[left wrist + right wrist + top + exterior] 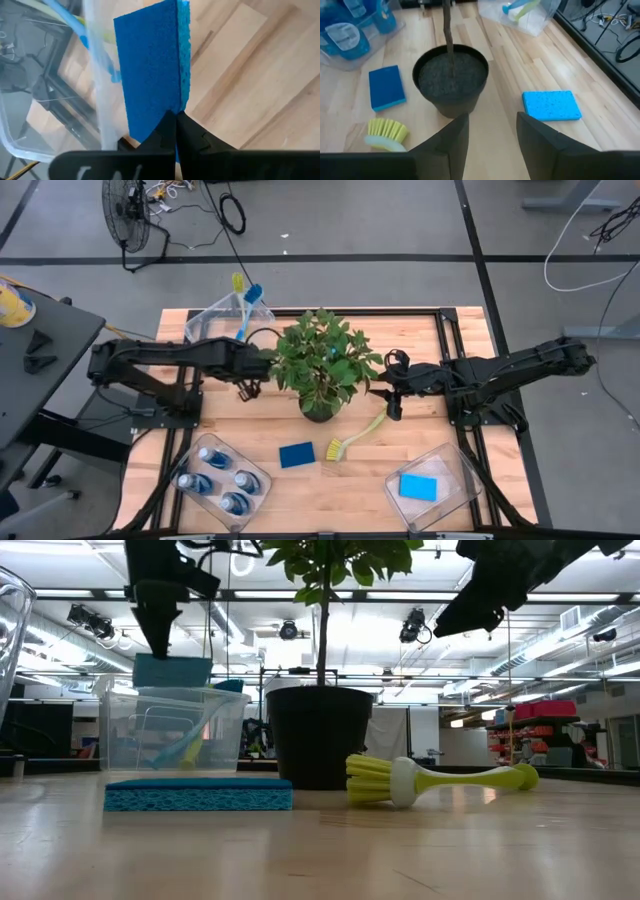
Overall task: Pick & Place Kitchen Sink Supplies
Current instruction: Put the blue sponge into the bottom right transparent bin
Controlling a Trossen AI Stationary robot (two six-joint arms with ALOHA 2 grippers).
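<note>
Your left end effector [175,122] is pinched fully closed on the edge of a blue sponge [152,70], holding it off the counter [400,470] just beside the clear bin [215,320] that has dish brushes [245,295] standing in it. Your right end effector [492,132] hangs about half open with nothing between its fingers — the potted plant [451,77] sits right ahead of it. A yellow-green dish brush [355,435] lies on the counter just below that end effector, with a second sponge [296,454] flat beside its bristles. Further off, the blue bottles [215,475] sit in their own bin [255,480], and another bin [455,465] holds a third sponge [418,487].
</note>
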